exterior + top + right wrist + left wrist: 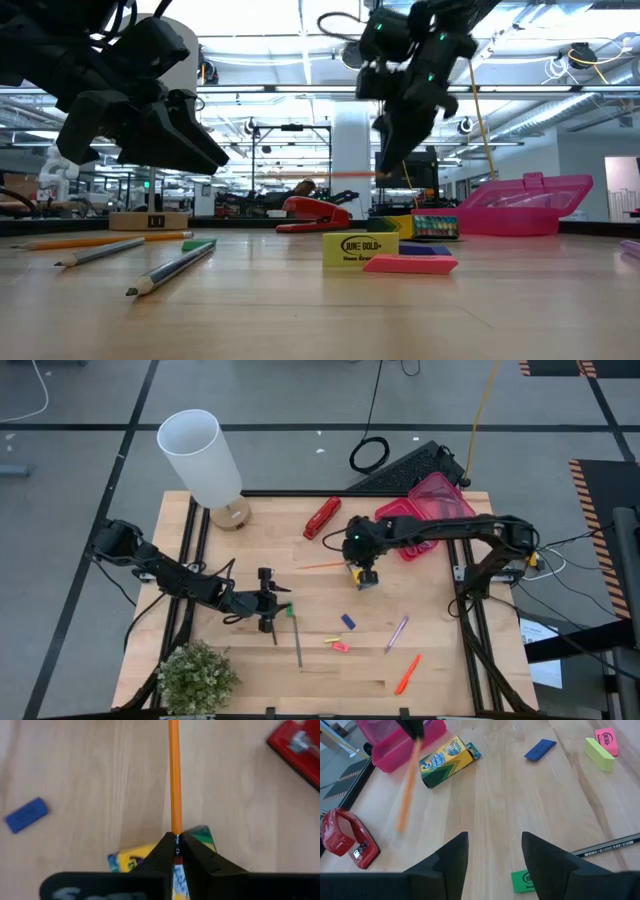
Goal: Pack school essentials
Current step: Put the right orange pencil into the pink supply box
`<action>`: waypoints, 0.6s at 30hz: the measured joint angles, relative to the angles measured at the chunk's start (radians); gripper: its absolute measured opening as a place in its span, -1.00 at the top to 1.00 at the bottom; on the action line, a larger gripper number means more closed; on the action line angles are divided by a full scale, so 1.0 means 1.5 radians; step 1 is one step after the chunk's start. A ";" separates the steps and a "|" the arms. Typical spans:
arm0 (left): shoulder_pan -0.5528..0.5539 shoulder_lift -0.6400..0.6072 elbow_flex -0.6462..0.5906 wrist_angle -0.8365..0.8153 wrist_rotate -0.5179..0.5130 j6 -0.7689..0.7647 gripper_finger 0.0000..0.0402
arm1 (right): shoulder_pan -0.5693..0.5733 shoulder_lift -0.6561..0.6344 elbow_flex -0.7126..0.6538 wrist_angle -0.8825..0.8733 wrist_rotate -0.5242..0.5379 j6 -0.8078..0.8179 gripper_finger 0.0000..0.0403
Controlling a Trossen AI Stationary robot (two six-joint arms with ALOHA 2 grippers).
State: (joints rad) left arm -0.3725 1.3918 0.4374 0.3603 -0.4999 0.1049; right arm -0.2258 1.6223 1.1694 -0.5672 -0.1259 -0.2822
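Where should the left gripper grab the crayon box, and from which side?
Take the crayon box across its two long side faces, near mid-length, coming straight down. It lies flat on the table with open wood along both sides; only the right gripper, holding an orange pencil, hovers above it.

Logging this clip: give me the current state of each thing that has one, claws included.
Right claw: shut on the orange pencil, above the table.
Orange pencil: held at one end.
Left claw: open, empty.
Pink box: lid open.
Crayon box: lying flat.
Red stapler: lying untouched.
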 joint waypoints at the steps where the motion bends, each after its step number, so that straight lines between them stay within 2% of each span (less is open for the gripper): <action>1: 0.000 0.000 0.000 0.000 0.000 -0.003 0.06 | -0.002 -0.014 0.000 -0.013 0.006 0.008 0.91; 18: 0.000 0.000 0.000 0.017 0.001 -0.079 0.06 | -0.044 -0.225 -0.003 -0.299 0.260 0.228 0.91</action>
State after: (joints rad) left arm -0.3725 1.3922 0.4374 0.3859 -0.4980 -0.0137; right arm -0.2919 1.2845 1.1644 -1.0163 0.2647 0.0600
